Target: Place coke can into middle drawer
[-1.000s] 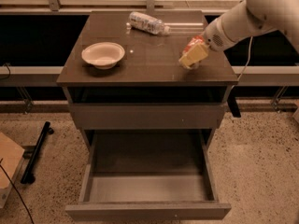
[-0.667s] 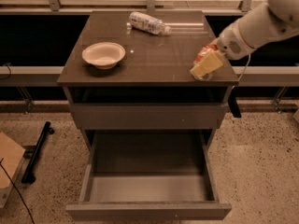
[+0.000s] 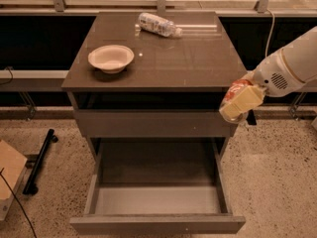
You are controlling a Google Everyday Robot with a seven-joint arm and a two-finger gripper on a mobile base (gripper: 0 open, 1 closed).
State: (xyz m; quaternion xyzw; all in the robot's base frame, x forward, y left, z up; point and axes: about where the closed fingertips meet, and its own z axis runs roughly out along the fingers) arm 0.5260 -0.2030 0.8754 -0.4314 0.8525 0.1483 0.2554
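A dark cabinet (image 3: 153,125) has its drawer (image 3: 157,201) pulled open low in front. A white arm (image 3: 292,66) reaches in from the right. A bowl (image 3: 111,58) and a bottle (image 3: 158,25) sit on the surface (image 3: 193,58). The gripper (image 3: 238,103) hangs just off the front right corner, above the drawer's right wall, with its fingers (image 3: 243,101) clamped around the can (image 3: 237,87). The can should probably go left over the drawer's middle and be lowered close to the floor before release.

Glossy cabinet top (image 3: 198,58). At right of frame, matt cream plastic gripper (image 3: 241,104) clamped on coke can (image 3: 237,87). Crinkled clear plastic bottle (image 3: 158,25), upper centre.
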